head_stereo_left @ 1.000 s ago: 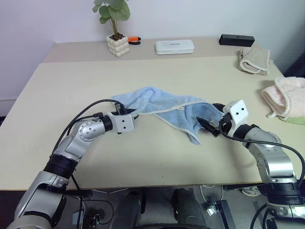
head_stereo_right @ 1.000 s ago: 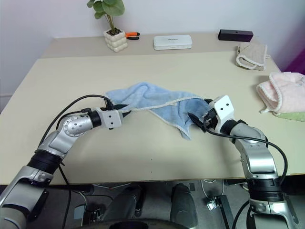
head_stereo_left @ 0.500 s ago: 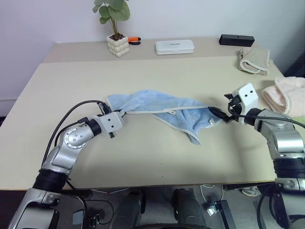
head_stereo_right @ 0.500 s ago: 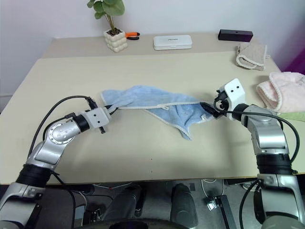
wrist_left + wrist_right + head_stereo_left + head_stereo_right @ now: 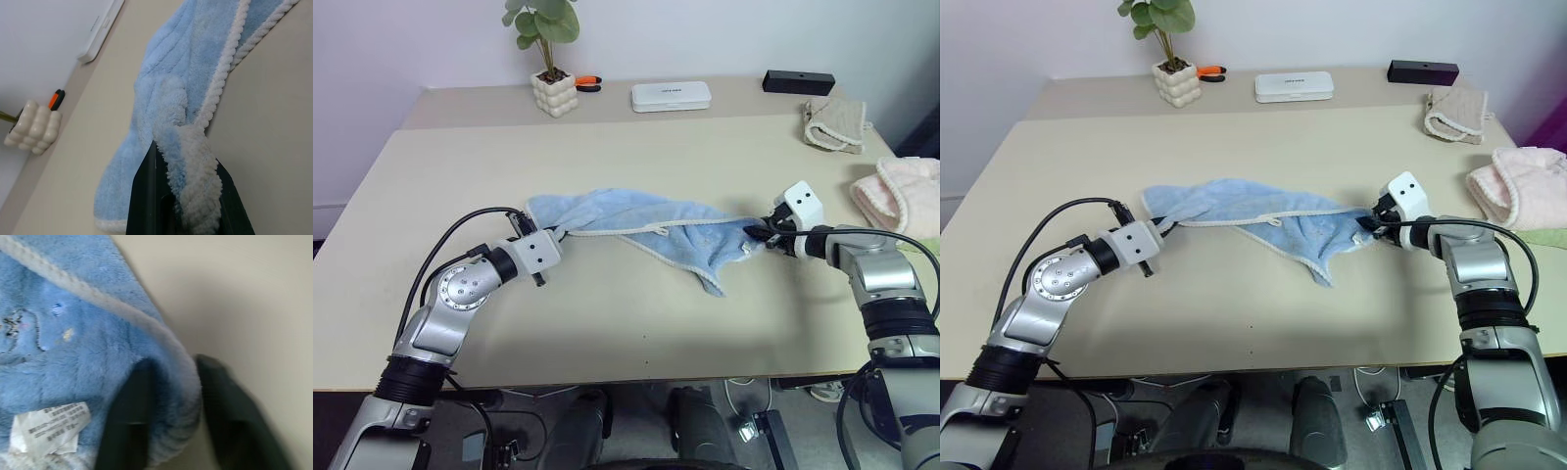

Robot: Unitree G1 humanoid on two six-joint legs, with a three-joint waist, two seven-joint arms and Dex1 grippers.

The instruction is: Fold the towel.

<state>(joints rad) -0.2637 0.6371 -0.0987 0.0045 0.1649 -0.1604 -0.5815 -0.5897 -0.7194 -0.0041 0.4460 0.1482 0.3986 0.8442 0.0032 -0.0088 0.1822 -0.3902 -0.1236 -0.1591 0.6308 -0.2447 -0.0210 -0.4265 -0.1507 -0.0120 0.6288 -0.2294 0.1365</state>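
On the beige worktop (image 5: 636, 323), the left tool (image 5: 551, 235) sits low over the surface with its two black fingers (image 5: 146, 196) clamped together on the left corner of the towel (image 5: 636, 217), the whitish corded edge bunched between them in the left wrist view. The towel, light blue terry cloth, lies stretched across the middle of the worktop between the two arms, rumpled and partly doubled over itself, with its whitish stitched edge running along the near side and a pointed flap reaching toward the near edge of the worktop. A small white tag (image 5: 49, 427) shows on the cloth close to the right tool. The right tool (image 5: 760, 233) meets the towel's right end, and its dark fingers (image 5: 129, 426) are closing on a fold of the blue cloth there, one on each side of the fold. Along the far side of the worktop, from left to right, stand a potted plant (image 5: 551, 59) in a knobbly white pot, an orange and black item (image 5: 589, 82) just beside it, a flat white case (image 5: 672, 96), a black box (image 5: 799, 82) and a folded beige cloth (image 5: 836, 124). At the right edge lies a pale pink fluffy towel (image 5: 901, 196), well apart from the blue one.
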